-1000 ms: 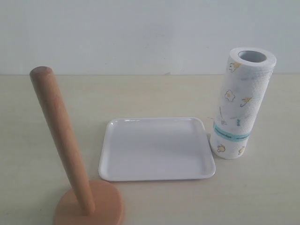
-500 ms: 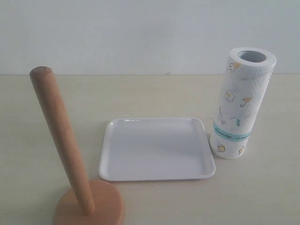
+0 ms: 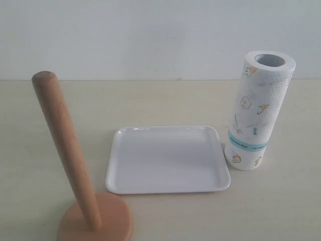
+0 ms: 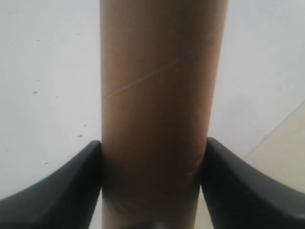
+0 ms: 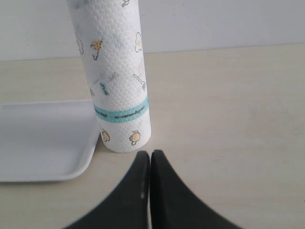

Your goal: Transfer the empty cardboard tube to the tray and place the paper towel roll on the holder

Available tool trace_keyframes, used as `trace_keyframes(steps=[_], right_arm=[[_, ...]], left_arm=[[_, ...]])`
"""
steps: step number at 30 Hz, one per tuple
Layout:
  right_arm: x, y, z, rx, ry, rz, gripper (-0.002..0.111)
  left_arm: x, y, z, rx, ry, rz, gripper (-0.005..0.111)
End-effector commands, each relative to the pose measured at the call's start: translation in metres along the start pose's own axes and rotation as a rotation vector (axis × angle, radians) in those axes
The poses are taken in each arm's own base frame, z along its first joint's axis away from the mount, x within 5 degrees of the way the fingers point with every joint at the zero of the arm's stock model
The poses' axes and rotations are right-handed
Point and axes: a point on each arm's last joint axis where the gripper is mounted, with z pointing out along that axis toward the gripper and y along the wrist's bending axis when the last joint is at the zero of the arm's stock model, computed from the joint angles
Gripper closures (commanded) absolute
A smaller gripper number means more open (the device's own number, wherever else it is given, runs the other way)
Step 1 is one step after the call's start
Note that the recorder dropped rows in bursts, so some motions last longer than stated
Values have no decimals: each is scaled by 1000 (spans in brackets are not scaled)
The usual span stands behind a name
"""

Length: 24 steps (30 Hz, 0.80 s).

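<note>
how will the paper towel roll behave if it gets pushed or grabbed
Standing tall on a narrow end, the paper towel roll would probably tip if pushed high up. Once down, it could roll. Its embossed paper looks soft, so it likely squashes slightly when gripped.

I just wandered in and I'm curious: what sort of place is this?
Probably a robot test bench, not a home kitchen: a plain table against a blank wall, only a tray, roll and holder laid out, and the left end effector clamping a tube.
</note>
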Motion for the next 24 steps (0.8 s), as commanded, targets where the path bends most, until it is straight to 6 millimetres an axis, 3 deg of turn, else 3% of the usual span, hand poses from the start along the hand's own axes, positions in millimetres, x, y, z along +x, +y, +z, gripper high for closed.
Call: trace_keyframes(steps=[1,5,9,14,18,24], right_arm=[[0,0,0,6,-7,-10,108],[0,0,0,6,-7,-10,108],[0,0,0,6,-7,-10,108],[0,0,0,6,-7,-10,108],[0,0,0,6,-7,-10,108],[0,0,0,6,-7,-10,108]], left_arm=[[-16,-6,3,105,-26,14,103],[-25,-15,6,159,-63,38,103],[-12,-31,33,242,78,144,103],[-9,-84,92,394,146,245,103],[3,-119,135,362,269,299,103],[-5,-166,160,448,207,311,103]])
